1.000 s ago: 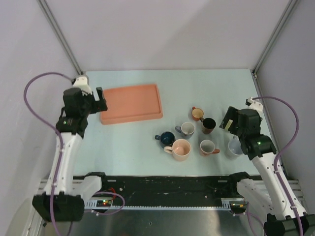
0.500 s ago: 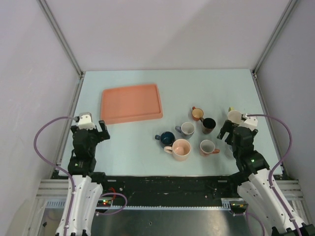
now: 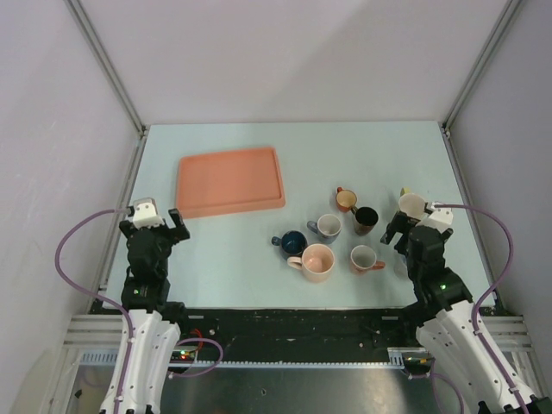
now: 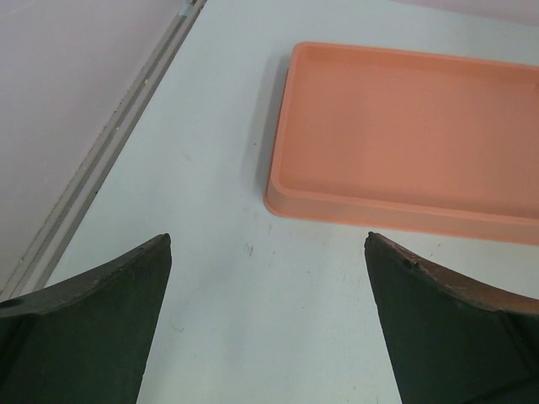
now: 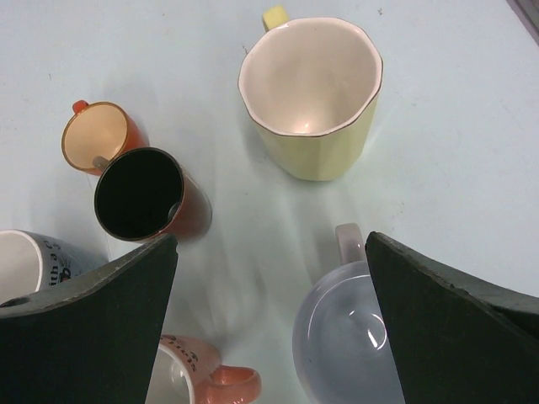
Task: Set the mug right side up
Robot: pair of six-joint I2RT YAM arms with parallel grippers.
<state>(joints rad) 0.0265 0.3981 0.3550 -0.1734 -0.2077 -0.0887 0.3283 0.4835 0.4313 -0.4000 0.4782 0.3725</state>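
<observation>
- Right claw (image 5: 271, 237) is gaping wide, gripping nothing, hovering just on the arm-base side of the yellow mug (image 5: 312, 109).
- Lavender mug (image 5: 345, 345) is sitting mouth down on the counter (image 5: 438, 126), just beside the yellow mug on its near side. Its handle is pointing toward the yellow mug, and its body is lying under the gap between the right claw's fingers.
- One edge of it is hiding behind a finger, so I can't tell whether they're touching.
- Yellow mug is standing mouth up, handle pointing away from the arms.
- Left of the yellow mug, the dark mug (image 5: 143, 198) and small orange mug (image 5: 94, 135) are sitting just beside each other, both mouth up.
- Further left of the yellow mug, the grey mug (image 3: 327, 227), navy mug (image 3: 291, 242), big pink mug (image 3: 317, 261) and pink-handled mug (image 3: 364, 259) are clustering together.
- Left claw (image 4: 267, 239) is also spreading wide and empty, well apart from the yellow mug, facing the orange tray (image 4: 404, 126).
</observation>
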